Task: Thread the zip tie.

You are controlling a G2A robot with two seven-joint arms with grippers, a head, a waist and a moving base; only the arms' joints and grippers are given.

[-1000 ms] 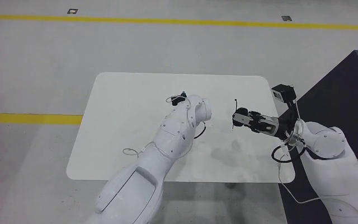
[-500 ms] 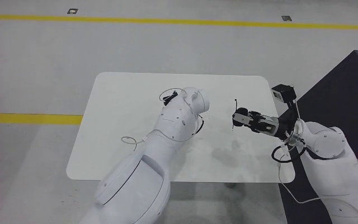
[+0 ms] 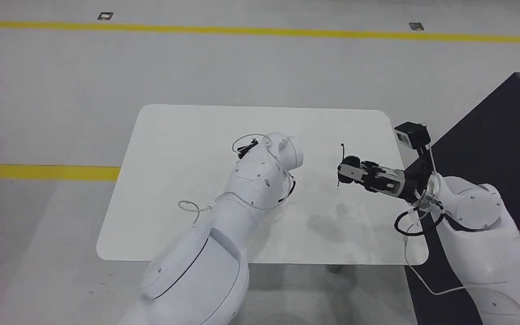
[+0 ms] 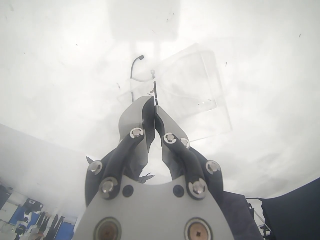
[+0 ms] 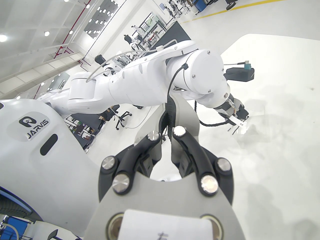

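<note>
The left jaws (image 4: 153, 101) are pressed tight on a thin, straight black zip tie (image 4: 154, 88). Its small square head juts over a clear tray (image 4: 200, 83) on the white tabletop (image 3: 179, 187). The right jaws (image 3: 342, 172), also shut, pinch a second tie (image 3: 341, 151).

The left arm (image 3: 258, 183) has turned over the last second: its wrist end, carrying the wrist camera (image 3: 253, 145), has drawn slightly farther from the right pincer (image 3: 341, 171), first sliding off, then easing partway back. Behind the wrist, on the side away from that pincer, the forearm now slants more steeply and the upper arm (image 3: 195, 276) has swung up, bulking larger under the overhead camera
</note>
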